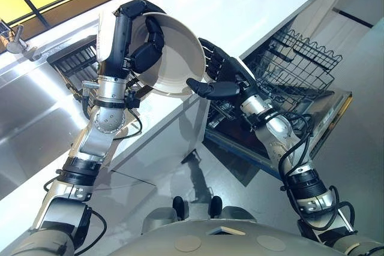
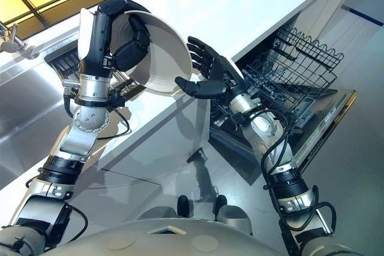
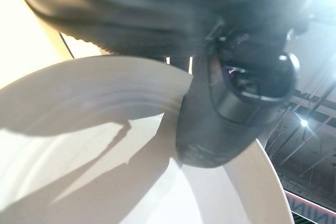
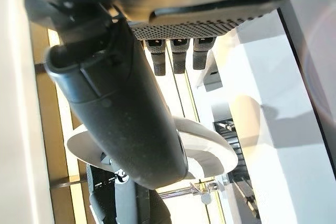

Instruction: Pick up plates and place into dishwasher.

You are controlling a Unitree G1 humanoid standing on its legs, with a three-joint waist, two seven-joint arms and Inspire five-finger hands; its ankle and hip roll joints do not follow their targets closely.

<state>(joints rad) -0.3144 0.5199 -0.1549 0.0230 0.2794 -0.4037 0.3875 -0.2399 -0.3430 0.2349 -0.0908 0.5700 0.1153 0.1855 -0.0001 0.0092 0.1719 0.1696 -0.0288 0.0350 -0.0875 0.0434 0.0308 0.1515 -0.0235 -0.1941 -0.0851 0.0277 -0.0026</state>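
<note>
The white surface (image 1: pixel 252 4) runs to a long front edge, and past its right end the open dishwasher (image 1: pixel 312 97) stands with its door down and a wire rack (image 1: pixel 300 58) pulled out; bare floor (image 1: pixel 360 166) lies beside the door. A plain white bowl (image 1: pixel 177 58), deep and round, is held tilted on edge above the surface's front edge. The left hand (image 1: pixel 141 37) has its fingers curled over the bowl's rim, thumb against its face. The right hand (image 2: pixel 207 70), fingers spread and straight, is just beside the bowl's lower right rim.
</note>
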